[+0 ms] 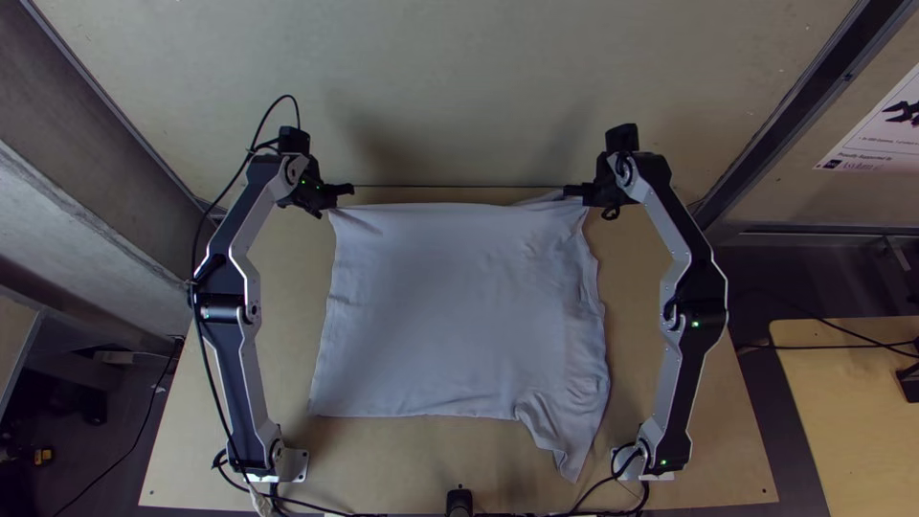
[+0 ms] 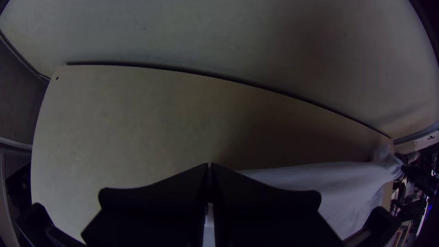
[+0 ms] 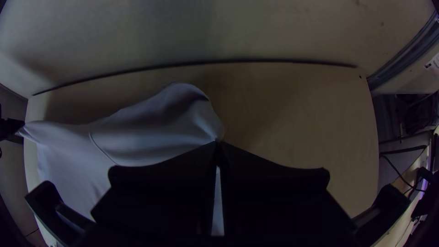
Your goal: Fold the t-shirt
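Wall (image 1: 459, 96): one, pale, standing beyond the shirt's far edge. Table (image 1: 292, 316): one, light wood, beneath the shirt and showing on all sides of it. Side table (image 1: 852, 402): one, light wood, partly in frame, well apart to the right of the shirt. Shirt (image 1: 450, 306): one, pale, laid out broad and mostly smooth; far edge running nearly straight from corner to corner, left edge fairly even, right side rumpled in lengthwise creases, near right corner drawn out to a point. A seam line crosses the cloth near its far right part; a loose flap of cloth juts beyond the far edge there. Arms, a pair, silver-grey with black joints: left arm (image 1: 251, 206) along the shirt's left side, right arm (image 1: 694, 316) along its right. Poster (image 1: 876, 129): one, white, well apart beyond the shirt's right side. Grippers, two, black: left gripper (image 1: 350, 190) at the shirt's far left corner, fingers brought together, pinching that corner; right gripper (image 1: 567, 191) at the far right, fingers likewise brought together, pinching the cloth there. Cable (image 1: 285, 96): black, thin, looping above the left arm's far end, left of the shirt.
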